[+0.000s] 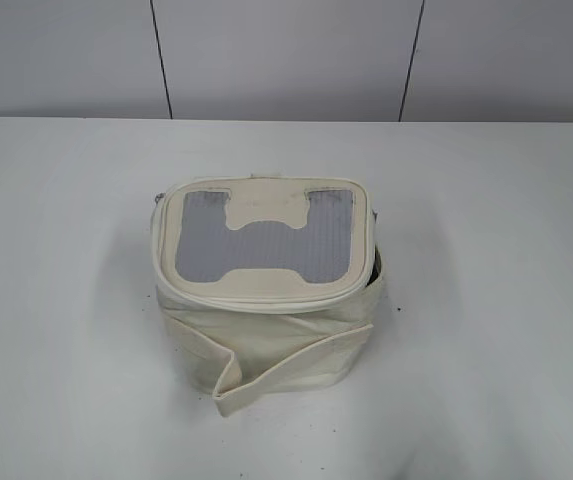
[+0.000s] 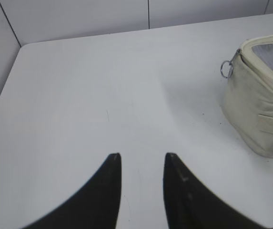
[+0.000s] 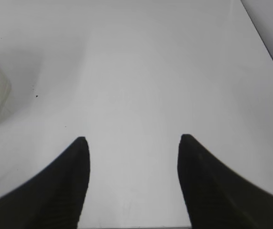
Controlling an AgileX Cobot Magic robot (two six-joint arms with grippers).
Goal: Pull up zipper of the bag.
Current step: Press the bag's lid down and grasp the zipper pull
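one bag (image 1: pixel 271 290) stands in the table (image 1: pixel 66 300) middle, one ring pull (image 2: pixel 226 69) at its side. two grippers, left (image 2: pixel 142 156) and right (image 3: pixel 134 139), both spread apart, holding nothing.

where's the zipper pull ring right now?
In the left wrist view a silver ring pull hangs at the bag's upper far-left corner, just under the lid rim, right of frame and well clear of the open left gripper.

This is looking like a lab or test room: a plain white table (image 1: pixel 486 300) is standing against bare grey wall panels (image 1: pixel 286 55) with dark seams at the far side.
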